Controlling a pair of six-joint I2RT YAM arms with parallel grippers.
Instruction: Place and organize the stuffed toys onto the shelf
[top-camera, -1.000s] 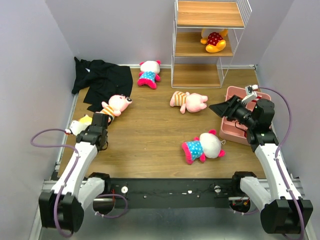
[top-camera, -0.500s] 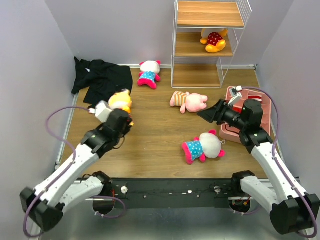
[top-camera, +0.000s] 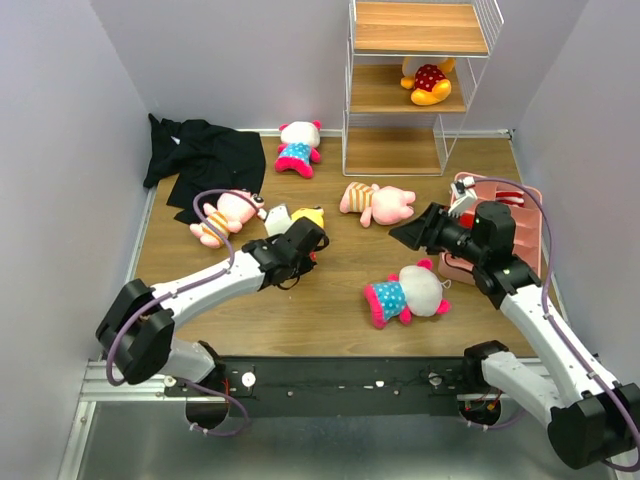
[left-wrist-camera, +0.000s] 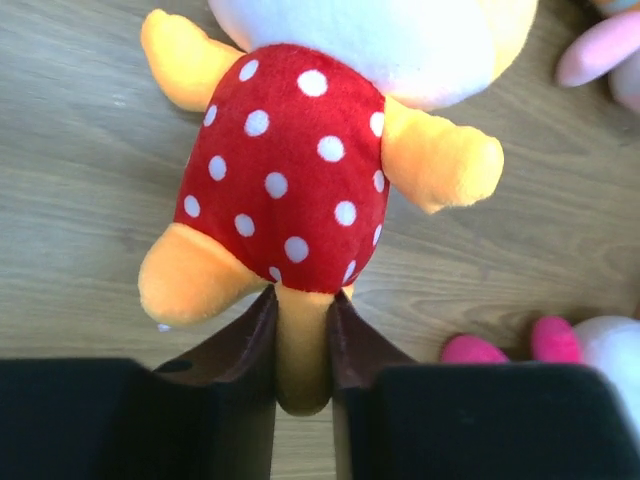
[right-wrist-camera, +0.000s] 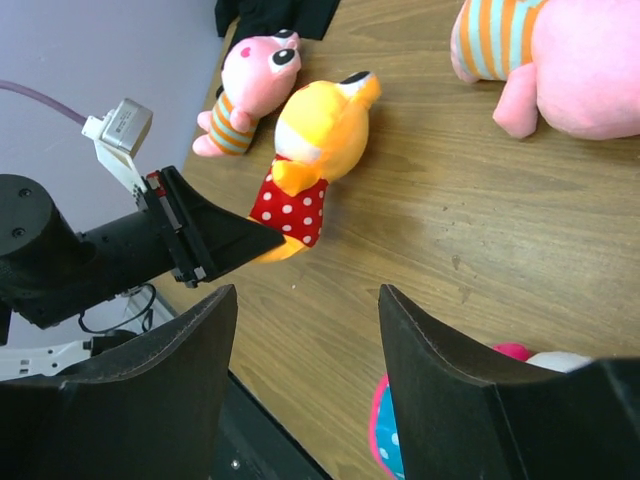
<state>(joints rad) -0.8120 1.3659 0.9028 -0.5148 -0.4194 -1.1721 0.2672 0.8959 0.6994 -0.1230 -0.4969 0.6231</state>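
Observation:
My left gripper (top-camera: 303, 238) is shut on a leg of a yellow toy in a red dotted outfit (top-camera: 308, 216), which it holds above the wooden floor near the middle. The left wrist view shows its jaws (left-wrist-camera: 302, 305) pinching the orange leg of that toy (left-wrist-camera: 285, 170). My right gripper (top-camera: 412, 232) is open and empty, and the toy (right-wrist-camera: 315, 140) lies beyond its jaws (right-wrist-camera: 305, 300). The shelf (top-camera: 400, 150) stands at the back with a second yellow toy (top-camera: 430, 82) on its middle board. Pink striped toys (top-camera: 228, 213) (top-camera: 378, 203) and white-and-magenta toys (top-camera: 298, 147) (top-camera: 408, 293) lie on the floor.
A black cloth (top-camera: 205, 160) lies at the back left. A pink plastic tray (top-camera: 532, 225) sits at the right under my right arm. Walls close in the floor on the left, back and right.
My left arm has swung right from the left edge toward the middle, carrying the yellow toy with it. My right gripper has shifted a little to the left.

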